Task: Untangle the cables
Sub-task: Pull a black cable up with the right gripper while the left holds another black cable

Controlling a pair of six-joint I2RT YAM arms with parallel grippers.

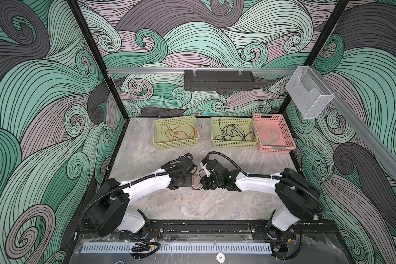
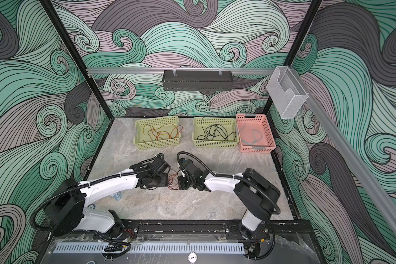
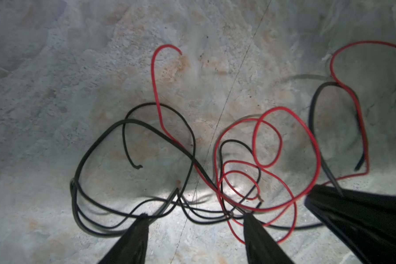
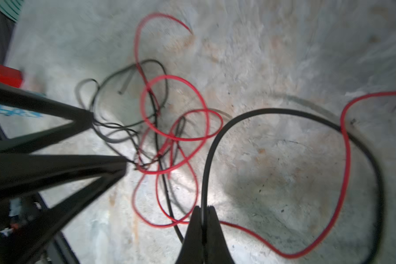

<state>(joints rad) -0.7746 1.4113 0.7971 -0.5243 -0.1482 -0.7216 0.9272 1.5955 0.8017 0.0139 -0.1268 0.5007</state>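
Cables, thin floppy red and black wires point(image 1: 196, 182), lie tangled on grey marble worktop point(image 1: 192, 205), near centre. Right jaws clench one black wire point(image 4: 272, 110); left jaws spread wide above them. Draw rightward slowly, left pinning red loops point(image 4: 174, 77).

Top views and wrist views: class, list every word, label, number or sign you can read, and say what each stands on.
No text reads clearly in any view.
Round white disc, bottom middle in both top views: one dark mark, maybe "1", too small to be sure.
Blue-and-white patch in the right wrist view: blurred, unreadable.
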